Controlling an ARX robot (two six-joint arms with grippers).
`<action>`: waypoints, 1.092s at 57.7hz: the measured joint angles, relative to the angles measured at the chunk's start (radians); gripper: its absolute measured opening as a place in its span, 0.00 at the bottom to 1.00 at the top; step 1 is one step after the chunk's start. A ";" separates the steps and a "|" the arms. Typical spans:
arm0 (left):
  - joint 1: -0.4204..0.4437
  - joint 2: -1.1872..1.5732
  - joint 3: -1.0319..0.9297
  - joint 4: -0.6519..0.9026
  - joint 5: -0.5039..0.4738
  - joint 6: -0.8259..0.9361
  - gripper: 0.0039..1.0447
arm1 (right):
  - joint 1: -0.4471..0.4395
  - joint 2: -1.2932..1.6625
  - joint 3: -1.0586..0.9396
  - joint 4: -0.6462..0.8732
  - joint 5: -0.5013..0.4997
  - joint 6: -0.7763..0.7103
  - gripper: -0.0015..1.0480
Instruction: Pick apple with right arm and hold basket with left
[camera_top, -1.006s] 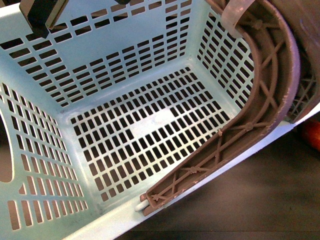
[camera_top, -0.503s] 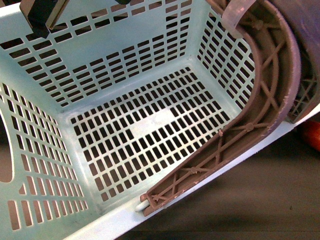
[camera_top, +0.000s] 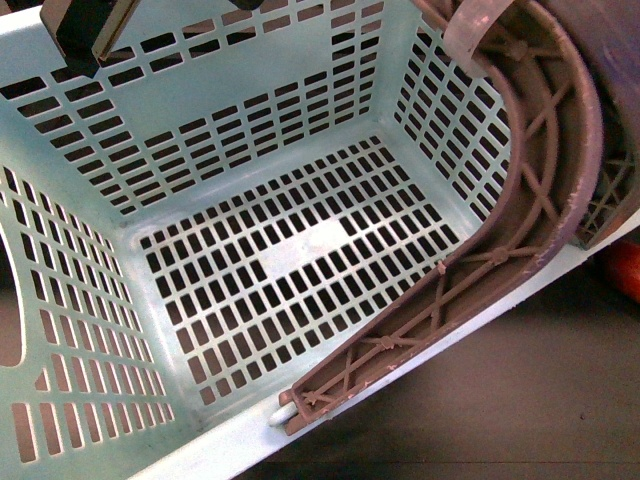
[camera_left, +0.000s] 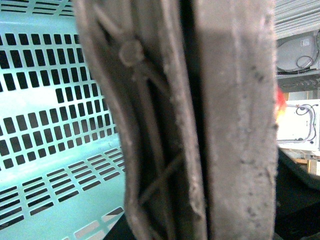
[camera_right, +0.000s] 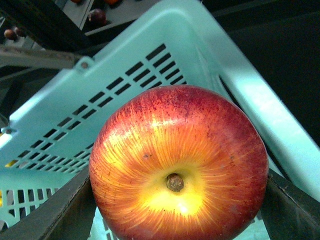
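The handle rests along the right rim of the basket, apple outside.

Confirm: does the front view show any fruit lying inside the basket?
No, the slotted floor of the basket is bare, with nothing resting on it.

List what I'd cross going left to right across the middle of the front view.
Basket's left wall → slotted floor → brown swing handle → red-orange object cut off at the right edge.

Glossy apple; matt plastic basket (scuffed, rough brown handle).
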 joint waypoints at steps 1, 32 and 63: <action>0.000 0.000 0.000 0.000 0.000 0.000 0.14 | 0.002 0.000 -0.003 0.002 -0.001 0.001 0.76; 0.000 0.001 0.000 0.000 -0.003 -0.002 0.14 | -0.117 -0.048 -0.031 0.187 0.145 0.082 0.92; 0.000 0.000 0.000 0.000 -0.006 0.003 0.14 | -0.286 -0.144 -0.242 0.504 0.141 -0.293 0.67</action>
